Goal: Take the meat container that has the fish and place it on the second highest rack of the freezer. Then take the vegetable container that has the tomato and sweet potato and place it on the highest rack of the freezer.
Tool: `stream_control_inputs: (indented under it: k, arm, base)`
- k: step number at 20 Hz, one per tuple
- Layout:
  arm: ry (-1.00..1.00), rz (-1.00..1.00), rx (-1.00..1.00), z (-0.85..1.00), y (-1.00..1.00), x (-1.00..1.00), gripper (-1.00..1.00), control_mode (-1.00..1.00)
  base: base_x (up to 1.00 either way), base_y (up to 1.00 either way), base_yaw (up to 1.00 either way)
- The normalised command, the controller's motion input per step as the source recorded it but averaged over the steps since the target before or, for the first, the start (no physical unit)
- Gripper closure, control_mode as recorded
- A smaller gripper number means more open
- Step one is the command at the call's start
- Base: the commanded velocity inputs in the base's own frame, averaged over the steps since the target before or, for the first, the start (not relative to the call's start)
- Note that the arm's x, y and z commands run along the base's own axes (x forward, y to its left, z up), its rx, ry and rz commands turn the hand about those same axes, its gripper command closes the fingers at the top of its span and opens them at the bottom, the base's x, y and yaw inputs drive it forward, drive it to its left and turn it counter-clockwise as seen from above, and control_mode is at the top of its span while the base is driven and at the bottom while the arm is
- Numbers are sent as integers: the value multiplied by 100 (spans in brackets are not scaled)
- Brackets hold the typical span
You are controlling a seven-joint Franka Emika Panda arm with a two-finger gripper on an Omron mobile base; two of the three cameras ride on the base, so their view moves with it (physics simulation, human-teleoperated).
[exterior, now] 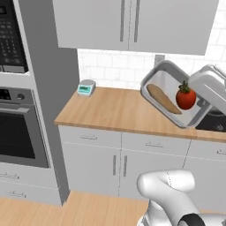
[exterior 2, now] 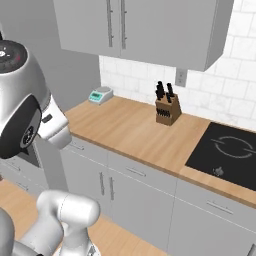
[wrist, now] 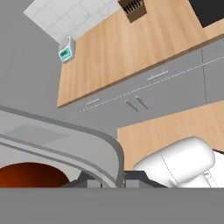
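The vegetable container (exterior: 159, 79), a grey tray, hangs tilted in the air over the wooden counter (exterior: 110, 110) at the right of the left base view. Inside it lie the red tomato (exterior: 186, 98) and the long orange-brown sweet potato (exterior: 162, 99). My gripper (exterior: 202, 102) is shut on the tray's right rim. In the hand view the tray's rim (wrist: 114, 153) runs down between my gripper's (wrist: 108, 183) finger tips. The tomato (wrist: 30, 176) shows there as a dark red dome at the bottom left.
A teal kitchen scale (exterior: 86, 88) sits at the counter's back left. A knife block (exterior 2: 167, 107) stands by the wall, and a black cooktop (exterior 2: 227, 150) lies to its right. A wall oven (exterior: 20, 128) is at the left. Upper cabinets (exterior: 132, 22) hang overhead.
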Motion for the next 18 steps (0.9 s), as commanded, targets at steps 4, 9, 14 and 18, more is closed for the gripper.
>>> stream_control_inputs:
  k: [4,9,14,18]
  arm:
    - [0,0,0,0,0,0,100,100]
    - [0,0,0,0,0,0,100,100]
    - [0,0,0,0,0,0,100,100]
    - [0,0,0,0,0,0,100,100]
  base:
    - [-18,66,10]
    - [-7,84,11]
    - [0,91,10]
    - [0,90,11]
